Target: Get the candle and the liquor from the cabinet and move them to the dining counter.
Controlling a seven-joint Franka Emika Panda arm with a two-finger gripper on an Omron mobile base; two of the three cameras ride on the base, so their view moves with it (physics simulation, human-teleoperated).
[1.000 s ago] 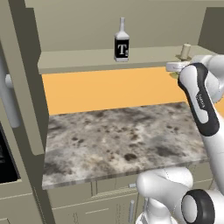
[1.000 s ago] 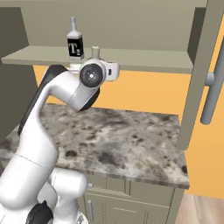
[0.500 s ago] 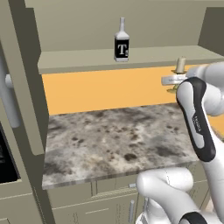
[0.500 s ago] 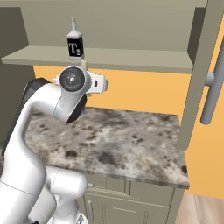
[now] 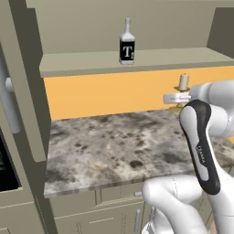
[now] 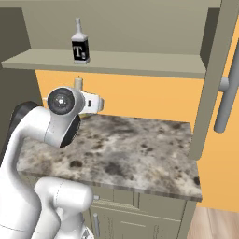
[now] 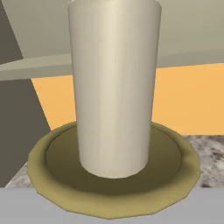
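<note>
The cream candle (image 5: 183, 82) on its brass base (image 7: 113, 188) hangs in the air below the cabinet shelf (image 5: 137, 61), in front of the orange wall and over the right part of a marble worktop. My gripper (image 5: 179, 97) is shut on it; the candle (image 7: 114, 87) stands upright and very close in the hand view, and the fingertips are hidden. In the right base view the candle (image 6: 78, 84) pokes up behind the arm's wrist joint. The liquor (image 5: 126, 45) (image 6: 80, 46) stands upright on the shelf of the open cabinet. The dining counter is out of view.
A wall-backed marble worktop (image 5: 114, 146) (image 6: 135, 149) lies under the cabinet, with drawers below. One open cabinet door (image 5: 23, 91) with a bar handle (image 5: 10, 103) stands at the left, the other door (image 6: 217, 70) with its handle (image 6: 227, 102) at the right.
The hand has drawn the candle off the shelf, down and away from the cabinet's right end. The bottle has stayed put.
</note>
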